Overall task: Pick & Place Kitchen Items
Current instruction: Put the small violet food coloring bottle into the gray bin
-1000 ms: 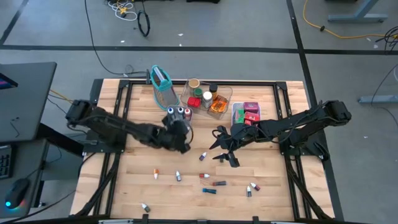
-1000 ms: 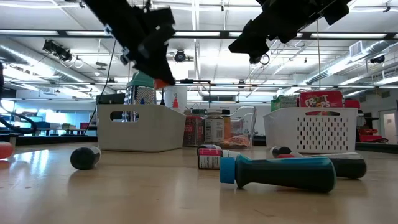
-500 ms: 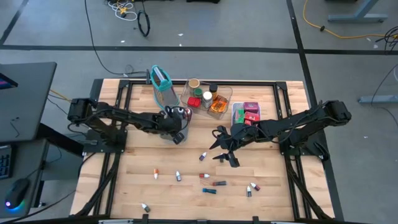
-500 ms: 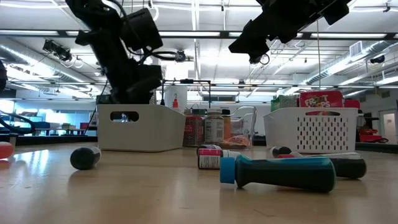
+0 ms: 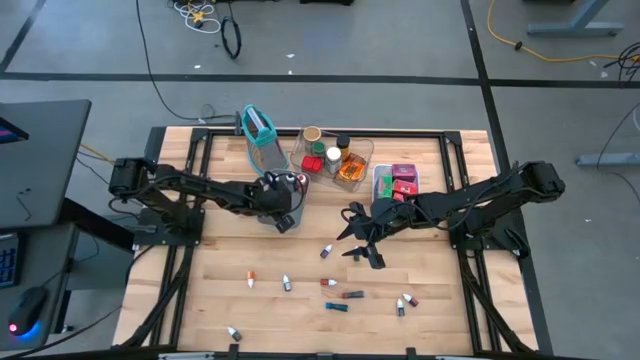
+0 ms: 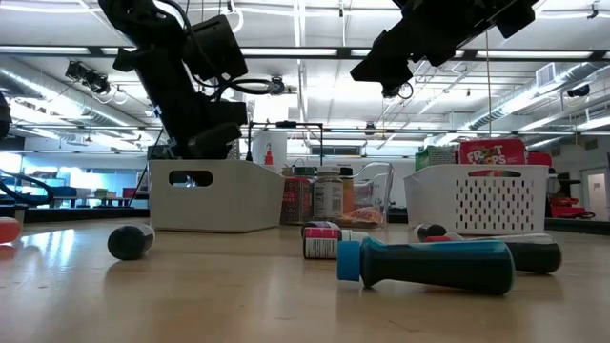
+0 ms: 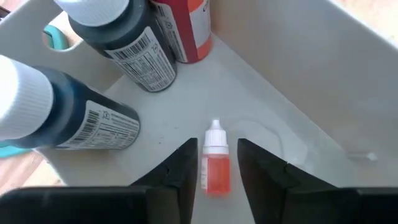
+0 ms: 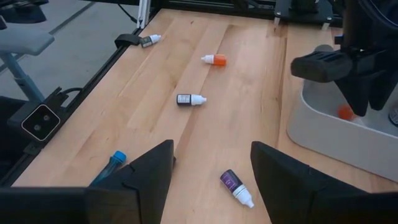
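Reaching into the grey bin (image 5: 283, 196) near the tabletop's (image 5: 220, 270) far edge, the left end effector (image 7: 212, 171) has its fingers narrowly parted on either side of an orange vial (image 7: 215, 167) lying flat on the bin floor; no contact is evident. The left wrist view shows this vial, along with two dark white-capped bottles (image 7: 115, 37) and one red bottle (image 7: 185, 25) in the same bin. From overhead the arm hides the vial. The right end effector (image 5: 362, 243) hangs above the tabletop's middle, jaws wide, holding nothing. Its wrist view shows four loose vials: orange (image 8: 214, 59), black (image 8: 188, 99), purple (image 8: 236, 187) and one (image 8: 149, 40) at the tabletop's edge. The low view shows a teal-handled tool (image 6: 429, 264) lying nearest the camera.
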`<state>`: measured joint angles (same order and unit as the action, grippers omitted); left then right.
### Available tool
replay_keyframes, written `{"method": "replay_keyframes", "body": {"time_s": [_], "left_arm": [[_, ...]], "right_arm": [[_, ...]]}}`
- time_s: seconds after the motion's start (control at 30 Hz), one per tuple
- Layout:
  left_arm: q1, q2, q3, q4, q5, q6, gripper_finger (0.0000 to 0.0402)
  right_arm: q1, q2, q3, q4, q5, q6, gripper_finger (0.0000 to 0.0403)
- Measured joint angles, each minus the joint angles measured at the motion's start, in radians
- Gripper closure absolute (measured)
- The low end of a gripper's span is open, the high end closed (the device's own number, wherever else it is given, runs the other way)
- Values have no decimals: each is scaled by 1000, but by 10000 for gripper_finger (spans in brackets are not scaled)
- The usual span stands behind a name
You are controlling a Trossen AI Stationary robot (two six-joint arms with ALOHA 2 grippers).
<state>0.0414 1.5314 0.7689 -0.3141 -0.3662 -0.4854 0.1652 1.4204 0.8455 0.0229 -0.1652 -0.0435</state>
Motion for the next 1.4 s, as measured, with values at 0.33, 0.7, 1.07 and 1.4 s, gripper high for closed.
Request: {"method": "replay_keyframes", "body": {"time_s": [0.33,0.7,1.07,1.4], "left_arm": [[0,-17,49,-7,-41,43,215],[-58,-170,190,-105,-56,54,230],[-286,-252,190,-113,-237,52,259],[-418,-252,190,-95,-508,42,276]], "right_arm": [[0,0,0,0,0,0,179],[0,0,0,0,6,2,179],[43,142,0,69,94,-120,179],[1,352,0,240,69,-148,179]]}}
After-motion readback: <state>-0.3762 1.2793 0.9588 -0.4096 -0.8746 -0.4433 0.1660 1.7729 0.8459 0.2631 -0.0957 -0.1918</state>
